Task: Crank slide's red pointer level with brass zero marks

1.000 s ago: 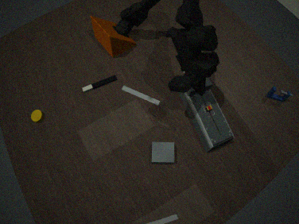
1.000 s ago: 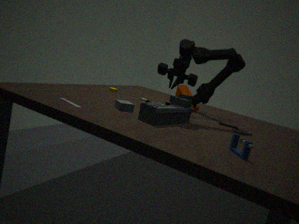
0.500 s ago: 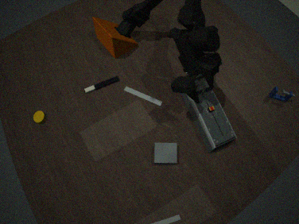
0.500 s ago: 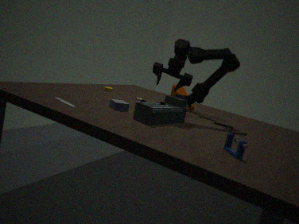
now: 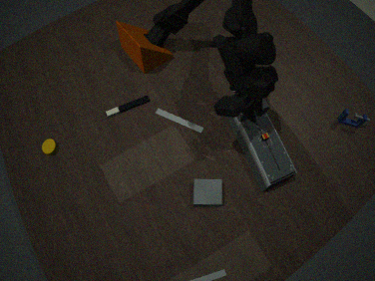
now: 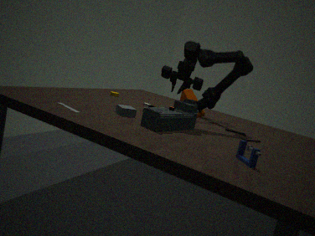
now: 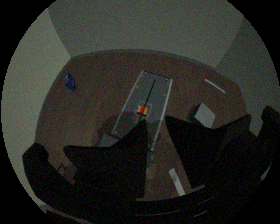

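Over the near end of the machine [image 5: 276, 154] [image 6: 167, 121] [image 7: 155, 92] on the desk [image 5: 75, 194] [image 6: 105, 123] [image 7: 100, 75], find the end effector [image 5: 254, 119] [image 6: 175, 92] [image 7: 155, 121] partly spread, with nothing visible between the fingertips. In the top view, see the machine running from there toward five o'clock. Look along its top for the red pointer [image 5: 264, 137] [image 6: 172, 108] [image 7: 142, 110] — toward eleven o'clock of the fingertips in the wrist view, with the brass zero marks [image 7: 139, 110] close on either side. Judge it near level, perhaps already there; cannot confirm an exact match at this blur.

Cannot pick out the crank or its handle behind the dark fingers, nor tell any contact with it. Treat the step in hand, by best guess, as a check between letting go and taking hold again. Clear the handle straight up before any sideways move, to avoid brushing it and spoiling the setting. Then compare pointer and marks from above, not at a slant. If off, come back square over the handle, pinch lightly, and turn in small arcs around the crank's own centre — slowing well before level. Once matched, stop, spread wide without twisting, and lift away. Leave the pale block [image 5: 207, 191] [image 6: 126, 110] [image 7: 204, 115] alone, toward seven o'clock of the fingertips in the top view.
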